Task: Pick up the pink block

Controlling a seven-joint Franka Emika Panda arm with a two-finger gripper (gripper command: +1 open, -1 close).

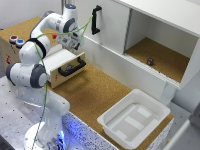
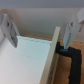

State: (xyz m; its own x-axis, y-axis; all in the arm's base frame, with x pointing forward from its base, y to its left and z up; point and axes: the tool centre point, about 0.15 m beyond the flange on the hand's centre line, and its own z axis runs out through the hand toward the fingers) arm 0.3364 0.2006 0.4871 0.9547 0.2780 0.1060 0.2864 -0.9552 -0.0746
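Claw (image 1: pixel 73 44) wide and holding nothing, above open drawer (image 1: pixel 61 61) with black handle (image 1: pixel 73 68), white tub (image 1: pixel 134 118) on cork desk (image 1: pixel 95 90)

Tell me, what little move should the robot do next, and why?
Probably slide the open gripper further over the drawer to look deeper inside: it hangs above the drawer's front edge, and no pink block shows in either view.

no readable text, no labels, no brands, no numbers anywhere
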